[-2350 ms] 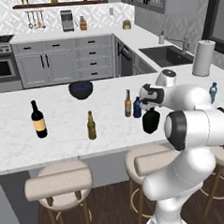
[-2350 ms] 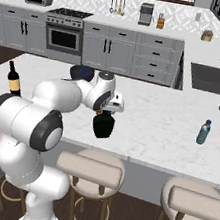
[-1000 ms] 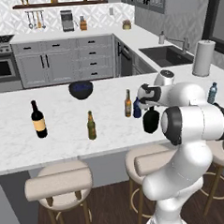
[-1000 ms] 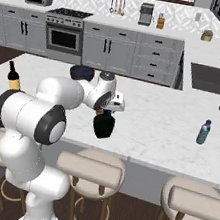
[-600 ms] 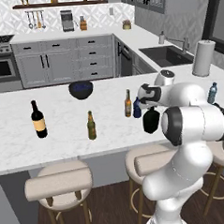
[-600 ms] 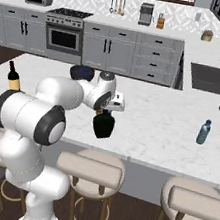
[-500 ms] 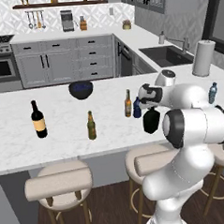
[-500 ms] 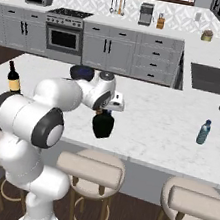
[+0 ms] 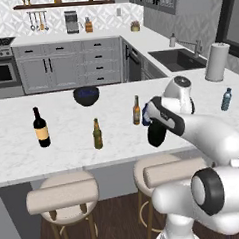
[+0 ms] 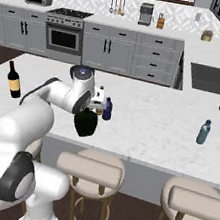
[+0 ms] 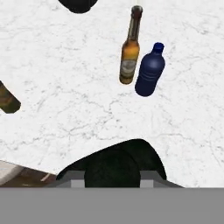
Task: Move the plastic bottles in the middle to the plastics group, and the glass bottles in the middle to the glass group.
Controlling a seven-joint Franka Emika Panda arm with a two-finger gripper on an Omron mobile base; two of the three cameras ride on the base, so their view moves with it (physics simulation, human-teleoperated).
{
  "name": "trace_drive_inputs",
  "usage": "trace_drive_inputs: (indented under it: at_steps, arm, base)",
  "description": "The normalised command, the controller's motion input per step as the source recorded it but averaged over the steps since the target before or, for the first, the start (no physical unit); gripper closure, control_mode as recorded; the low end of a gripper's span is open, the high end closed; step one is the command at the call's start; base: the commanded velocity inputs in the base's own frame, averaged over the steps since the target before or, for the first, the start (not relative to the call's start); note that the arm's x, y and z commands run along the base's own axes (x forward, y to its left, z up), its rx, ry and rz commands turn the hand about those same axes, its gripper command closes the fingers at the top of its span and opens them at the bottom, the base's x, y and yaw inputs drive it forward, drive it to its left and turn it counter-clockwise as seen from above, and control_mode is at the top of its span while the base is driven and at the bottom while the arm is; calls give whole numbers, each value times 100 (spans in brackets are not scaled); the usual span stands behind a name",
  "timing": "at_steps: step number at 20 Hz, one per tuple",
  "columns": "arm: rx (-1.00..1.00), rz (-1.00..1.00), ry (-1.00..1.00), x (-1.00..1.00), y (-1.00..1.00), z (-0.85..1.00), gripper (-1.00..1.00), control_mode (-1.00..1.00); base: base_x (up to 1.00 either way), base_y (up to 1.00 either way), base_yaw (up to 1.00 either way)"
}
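Looking heavy and slick, the squat black glass flask (image 9: 156,134) is being pinched at its short neck by the hand (image 10: 93,108), I reckon.

Directly under the gripper (image 11: 112,183), near the counter edge: flask-shaped bottle (image 11: 116,164). Further ahead of the hand, side by side and almost touching: beer bottle (image 11: 130,51) and small plastic bottle (image 11: 149,72). Well off to the hand's right: water bottle (image 10: 203,132). Far to its left: second beer bottle (image 9: 97,134), then wine bottle (image 9: 41,128).
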Motion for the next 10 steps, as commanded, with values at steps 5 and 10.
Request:
trace_drive_inputs:
  at_steps: [5,10]
  arm:
    - [0,10,0,-68,100,43,100,-100]
    - [0,12,0,-58,100,44,100,-100]
  base:
    - [0,0,0]
    - [0,0,0]
